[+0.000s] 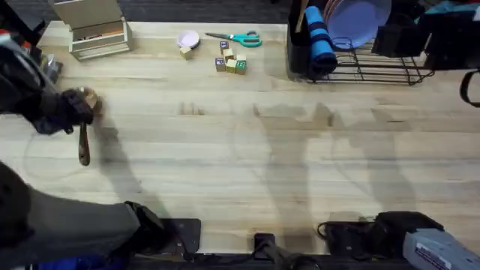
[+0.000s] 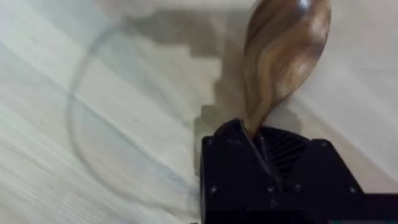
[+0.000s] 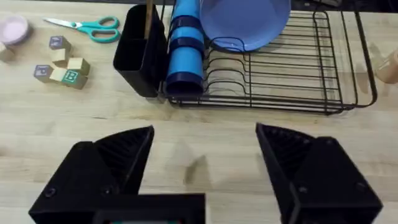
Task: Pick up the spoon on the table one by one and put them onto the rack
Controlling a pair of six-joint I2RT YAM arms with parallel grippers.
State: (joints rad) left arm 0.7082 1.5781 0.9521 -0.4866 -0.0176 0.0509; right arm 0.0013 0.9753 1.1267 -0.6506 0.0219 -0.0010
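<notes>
The left gripper (image 1: 79, 111) is over the table's (image 1: 247, 180) left edge, clenched on the wooden spoon (image 1: 84, 146). In the left wrist view its black fingers (image 2: 249, 155) pinch the spoon's neck, and the glossy brown bowl (image 2: 283, 53) sticks out past them above the pale planks. From overhead the handle hangs down toward the near edge, its shadow falling on the wood to the right. A faint ring mark (image 2: 93, 118) shows on the boards beside it.

The middle of the table is bare wood all the way across, from the near edge to the far row of things.

The right gripper (image 3: 205, 155) is released, its two fingers well apart over bare planks, just short of the rack (image 3: 280, 74).

Along the far edge, from the left corner: a beige cardboard box (image 1: 94, 30), a small pink dish (image 1: 187, 39), teal-handled scissors (image 1: 240, 38) and a cluster of wooden blocks (image 1: 230, 61). At the far right corner stands the black wire rack, with a black utensil caddy (image 3: 140, 53) at its left end, a stack of blue cups (image 3: 185, 50) standing next to it, and a lilac plate (image 3: 249, 22) standing in the wires. A thin wooden stick (image 3: 149, 18) rises from the caddy.
</notes>
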